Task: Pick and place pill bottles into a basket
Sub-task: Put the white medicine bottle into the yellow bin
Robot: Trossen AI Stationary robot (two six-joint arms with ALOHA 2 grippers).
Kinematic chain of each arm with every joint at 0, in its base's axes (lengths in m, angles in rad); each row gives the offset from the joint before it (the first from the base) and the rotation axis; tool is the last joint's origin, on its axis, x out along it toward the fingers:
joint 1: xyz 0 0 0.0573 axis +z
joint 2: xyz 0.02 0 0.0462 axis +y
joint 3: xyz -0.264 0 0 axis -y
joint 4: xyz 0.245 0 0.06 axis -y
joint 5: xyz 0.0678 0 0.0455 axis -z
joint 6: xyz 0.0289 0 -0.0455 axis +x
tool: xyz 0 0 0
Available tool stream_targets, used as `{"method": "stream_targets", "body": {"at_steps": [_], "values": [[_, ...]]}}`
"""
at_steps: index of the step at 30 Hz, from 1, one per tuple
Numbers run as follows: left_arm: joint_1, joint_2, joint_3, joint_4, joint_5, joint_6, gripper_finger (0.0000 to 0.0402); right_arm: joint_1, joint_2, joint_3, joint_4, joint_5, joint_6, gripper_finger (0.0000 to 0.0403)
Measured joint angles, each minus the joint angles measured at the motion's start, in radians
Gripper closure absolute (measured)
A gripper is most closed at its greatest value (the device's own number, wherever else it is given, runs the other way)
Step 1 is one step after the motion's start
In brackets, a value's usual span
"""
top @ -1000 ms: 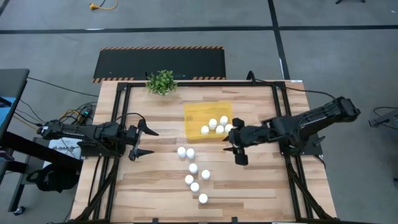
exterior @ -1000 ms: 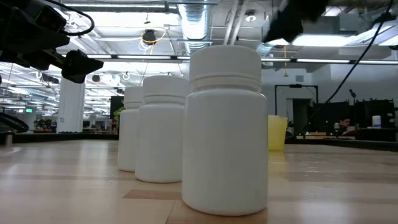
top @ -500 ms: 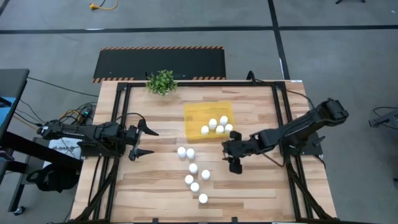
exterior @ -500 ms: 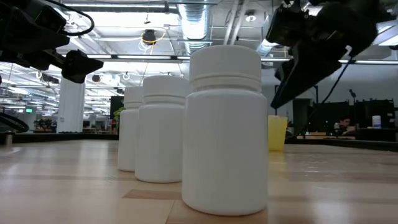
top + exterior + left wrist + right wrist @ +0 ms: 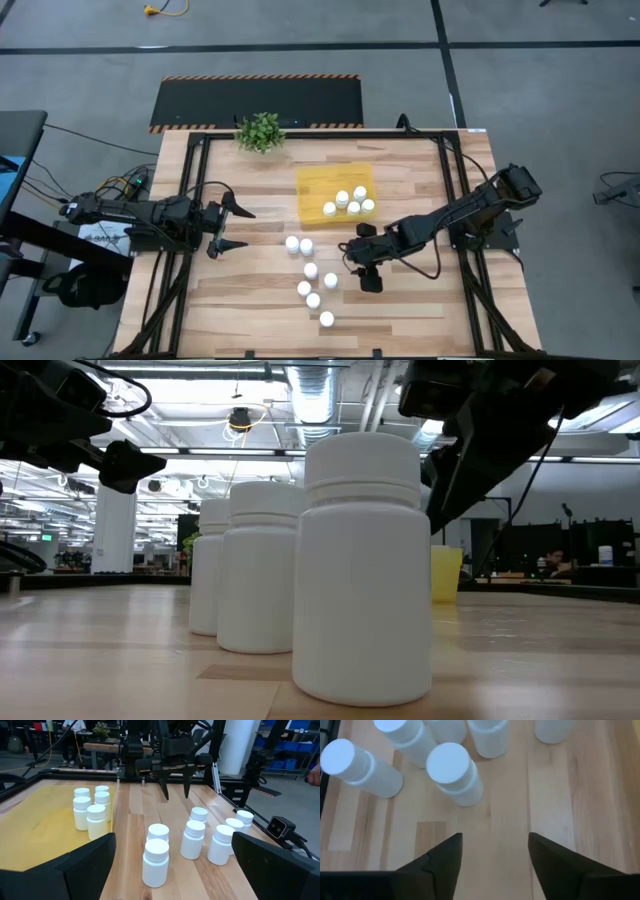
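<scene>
Seven bottles (image 5: 312, 273) stand loose at table centre; right gripper (image 5: 364, 270), at their 3 o'clock, gapes empty, needing to reach one. Five sit in the basket (image 5: 312, 190) at 12. Left gripper (image 5: 232, 227) waits open at 9

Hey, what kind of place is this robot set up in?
Probably a robotics lab in a large industrial hall: exposed ceiling ducts with strip lights, a wooden table on a grey concrete floor, and more workbenches behind.
</scene>
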Motion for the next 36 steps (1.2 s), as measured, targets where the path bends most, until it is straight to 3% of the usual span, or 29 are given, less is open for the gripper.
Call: {"method": "stream_targets", "body": {"at_steps": [6,16,36], "values": [[0.0,0.0,0.0,0.0,0.0,0.004,0.0015,0.0,0.05,0.039,-0.026,-0.044,-0.043,0.0148],[0.0,0.001,0.0,0.0,0.0,0.003,0.0015,0.002,0.11,0.101,-0.094,-0.046,-0.069,0.0147],[0.0,0.002,0.0,0.0,0.0,-0.004,0.0015,0.006,0.124,0.132,-0.063,-0.069,-0.148,0.0147]]}}
